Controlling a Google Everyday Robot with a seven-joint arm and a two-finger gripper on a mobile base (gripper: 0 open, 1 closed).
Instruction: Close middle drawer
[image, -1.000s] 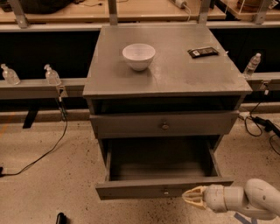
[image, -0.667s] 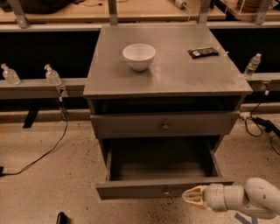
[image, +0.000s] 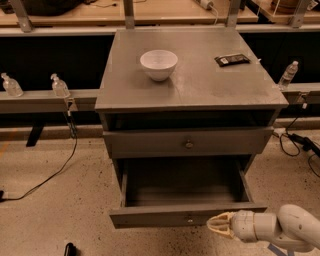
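Note:
The middle drawer (image: 180, 187) is a grey metal tray pulled far out of the grey cabinet (image: 192, 85). Its low front panel (image: 150, 218) carries a small round knob (image: 189, 219). My gripper (image: 216, 225), cream-tipped on a white arm (image: 285, 231), comes in from the lower right. It sits just in front of the right part of that front panel, level with the knob and a little to its right. The drawer's inside looks empty. Above it, a drawer with a taller front panel (image: 189, 144) is shut.
A white bowl (image: 158, 64) and a flat black object (image: 232, 60) lie on the cabinet top. Clear bottles (image: 59, 86) stand on a low rail behind, left and right (image: 288, 74). Cables (image: 50, 175) trail on the speckled floor at both sides.

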